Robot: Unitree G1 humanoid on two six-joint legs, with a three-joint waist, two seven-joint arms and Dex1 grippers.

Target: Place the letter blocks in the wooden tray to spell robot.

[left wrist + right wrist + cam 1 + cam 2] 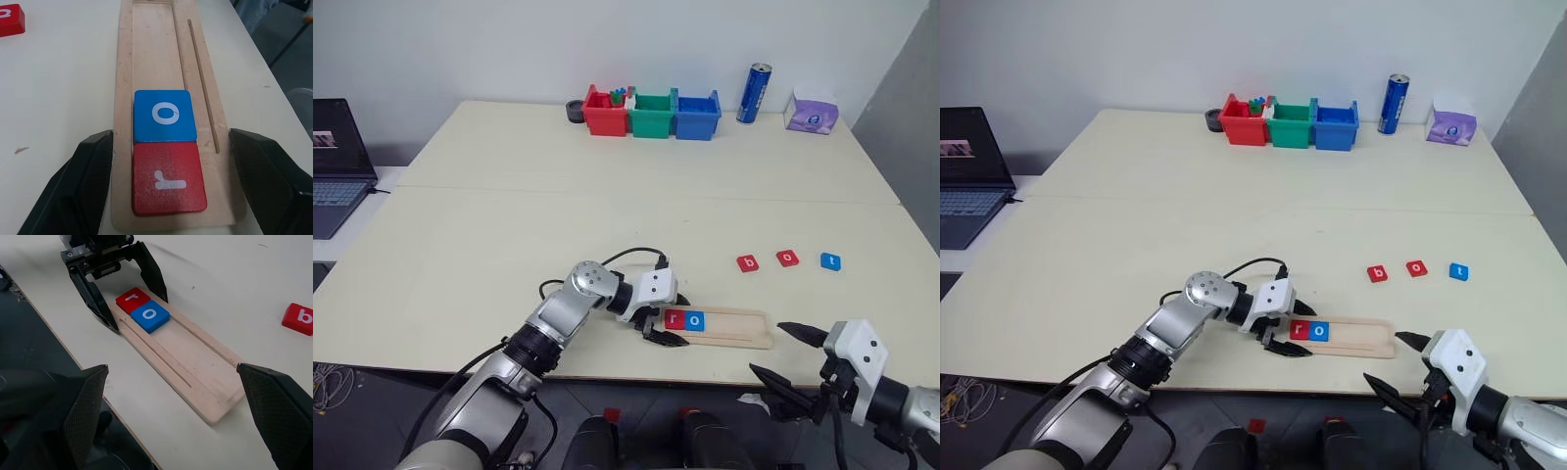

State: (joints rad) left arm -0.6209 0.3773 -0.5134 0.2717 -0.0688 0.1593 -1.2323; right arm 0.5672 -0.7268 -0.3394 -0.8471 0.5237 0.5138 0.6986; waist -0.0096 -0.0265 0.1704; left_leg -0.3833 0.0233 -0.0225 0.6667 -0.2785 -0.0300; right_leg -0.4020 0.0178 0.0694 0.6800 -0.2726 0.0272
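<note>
The wooden tray [739,328] lies near the table's front edge. A red r block [674,318] and a blue o block [695,320] sit side by side in its left end. My left gripper [664,328] straddles that end, one finger [93,166] against each long edge, shut on the tray. Beyond the tray, a red b block [747,262], a red o block [787,258] and a blue t block [830,261] lie in a row on the table. My right gripper [771,350] hovers open and holds nothing, just off the tray's right end at the table edge.
Red [605,113], green [652,114] and blue [697,115] bins stand at the far edge, with a black roll [575,111], a blue can [754,93] and a purple tissue pack [811,111]. A laptop [337,166] sits on a side table to the left.
</note>
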